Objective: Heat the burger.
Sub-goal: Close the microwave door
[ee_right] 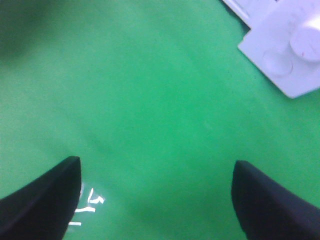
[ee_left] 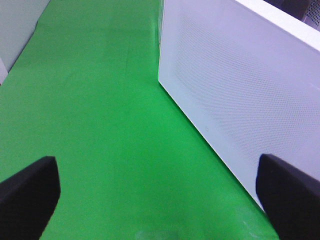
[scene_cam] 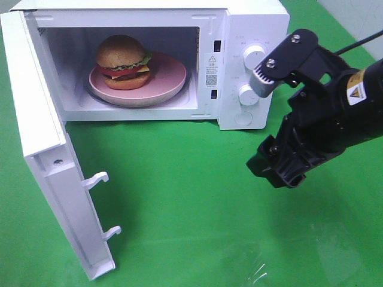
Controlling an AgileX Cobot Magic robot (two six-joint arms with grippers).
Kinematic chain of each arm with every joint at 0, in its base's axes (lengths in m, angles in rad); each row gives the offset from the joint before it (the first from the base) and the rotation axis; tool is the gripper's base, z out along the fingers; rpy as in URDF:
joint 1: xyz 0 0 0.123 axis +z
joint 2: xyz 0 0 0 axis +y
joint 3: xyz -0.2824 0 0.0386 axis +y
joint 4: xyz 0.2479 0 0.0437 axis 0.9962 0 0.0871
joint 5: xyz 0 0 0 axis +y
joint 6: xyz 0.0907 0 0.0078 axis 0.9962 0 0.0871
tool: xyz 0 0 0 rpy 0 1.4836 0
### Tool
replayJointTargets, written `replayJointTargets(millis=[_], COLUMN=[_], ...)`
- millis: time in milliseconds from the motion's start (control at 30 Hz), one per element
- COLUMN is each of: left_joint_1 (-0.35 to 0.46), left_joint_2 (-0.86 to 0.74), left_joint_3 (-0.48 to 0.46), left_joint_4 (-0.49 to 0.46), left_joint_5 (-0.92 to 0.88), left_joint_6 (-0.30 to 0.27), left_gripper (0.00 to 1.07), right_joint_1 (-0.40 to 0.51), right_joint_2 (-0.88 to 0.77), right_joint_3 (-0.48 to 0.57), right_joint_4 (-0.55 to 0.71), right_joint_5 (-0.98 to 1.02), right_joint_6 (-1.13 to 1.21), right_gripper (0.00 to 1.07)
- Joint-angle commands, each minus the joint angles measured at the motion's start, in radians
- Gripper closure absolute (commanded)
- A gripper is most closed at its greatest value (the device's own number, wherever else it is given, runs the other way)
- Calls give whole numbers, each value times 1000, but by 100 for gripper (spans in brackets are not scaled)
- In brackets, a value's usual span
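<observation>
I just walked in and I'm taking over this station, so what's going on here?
The burger sits on a pink plate inside the microwave, whose door stands wide open. Neither hand holds anything: the right hand is open above the green table in front of the knobs, and the left hand is open by the door's outer face. The door is not yet shut.

- On the microwave (scene_cam: 251, 36) frame, a white warning label (scene_cam: 211, 60) carries a triangle sign; its print is too small to read.
- Below it sits a code sticker (scene_cam: 210, 78), unreadable.
- On the right arm (scene_cam: 335, 113), a yellow warning-triangle sticker (scene_cam: 354, 91).
- The knob markings (scene_cam: 239, 40) are illegible.
</observation>
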Motion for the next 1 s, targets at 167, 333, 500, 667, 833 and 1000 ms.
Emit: replayJointTargets(millis=[167,333,500,667,833,1000], left_joint_1=[3,3,3,3,3,3], left_joint_2=[-16,-16,-16,-16,-16,-16], left_joint_3=[2,2,2,2,2,2], left_joint_4=[0,0,0,0,0,0], left_joint_5=[-4,-4,-4,-4,-4,-4], left_joint_6=[2,2,2,2,2,2], left_gripper=[6,6,6,6,6,6], right_joint_1=[-123,-205,-210,-210,-210,-210], right_joint_2=[-46,-57,-126,-219,-351,-421], right_joint_3=[3,3,3,3,4,4], right_joint_4=[61,61,55,45,25,25], right_joint_5=[220,380,504,558,581,611], right_joint_6=[130,167,221,242,275,277], right_gripper=[31,31,31,31,31,31])
